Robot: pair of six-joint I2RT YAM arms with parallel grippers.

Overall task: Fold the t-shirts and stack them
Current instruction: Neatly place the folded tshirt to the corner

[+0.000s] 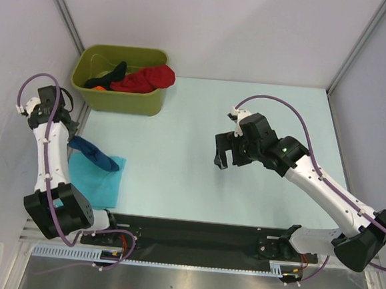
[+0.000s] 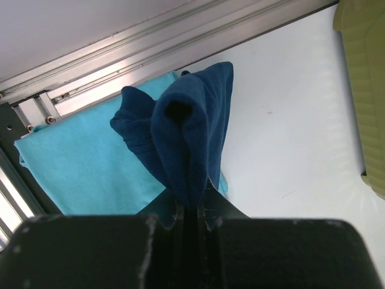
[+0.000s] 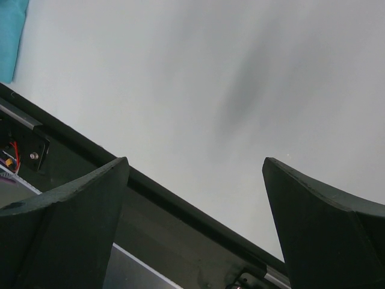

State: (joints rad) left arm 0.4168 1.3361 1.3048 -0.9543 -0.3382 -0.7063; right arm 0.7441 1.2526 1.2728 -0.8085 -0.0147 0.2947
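- The left gripper (image 2: 192, 211) is pinching a bunched fold of the soft navy blue cloth t-shirt (image 2: 204, 120), its jaws pressed together on the cloth.
- The navy shirt is hanging crumpled over the flat, light turquoise t-shirt (image 2: 78, 162) at the pale table's (image 1: 202, 118) left near edge.
- The right gripper (image 1: 223, 152) is hovering mid-table with its jaws spread wide, gripping nothing.
- A red t-shirt (image 1: 148, 79) and a black t-shirt (image 1: 112, 71) are lying in the olive-green plastic bin (image 1: 146, 104).
- Judgement: the navy shirt is being handled and is not yet folded. The next move is likely calling for spreading it flat, with the right gripper taking a second edge.
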